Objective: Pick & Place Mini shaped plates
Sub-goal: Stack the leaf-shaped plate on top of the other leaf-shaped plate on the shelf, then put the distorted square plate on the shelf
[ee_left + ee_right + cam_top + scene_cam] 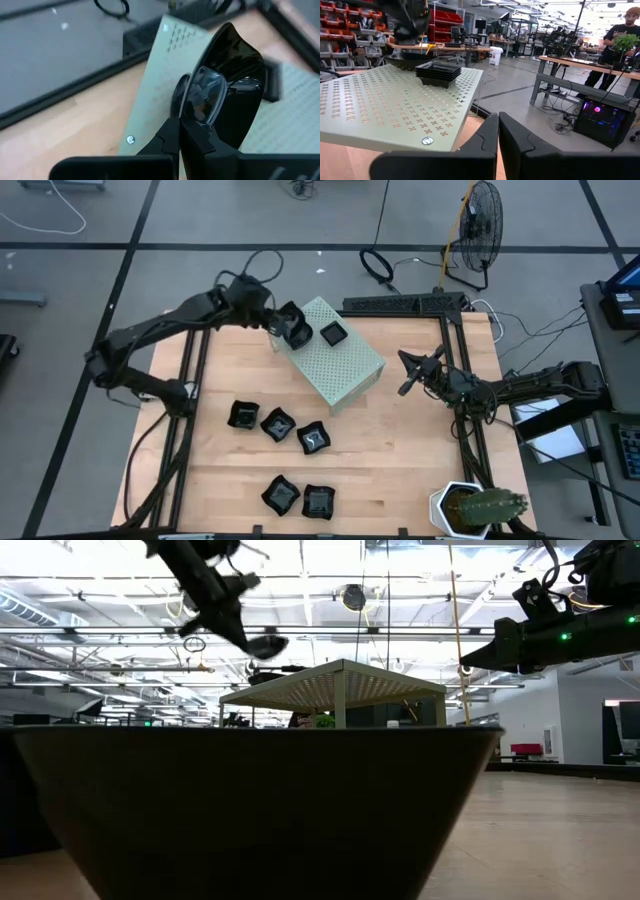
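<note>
Over the far left part of the pale green perforated box (335, 355) my left gripper (283, 323) is shut on one glossy black mini plate (225, 85). A small stack of black plates (333, 333) sits on the box top, also seen as the stack (437, 72) in the right wrist view. Several more plates lie flat on the table, such as one (243, 416), another (314, 438) and a third (318, 500). My right gripper (408, 380) hangs shut and empty near the box's right side. My left gripper pinches the plate by its rim (192, 117) between its two fingers (167, 142). The fingers come slanting down from the table's left side. The plate (265, 643) is lifted clear above the box and tilted, its hollow glinting.
A potted cactus (475, 505) stands at the near right corner. One plate close to the low camera (250, 810) blocks most of that view. Bare wood lies between the box and the near plates. A person (620, 45) stands in the room behind.
</note>
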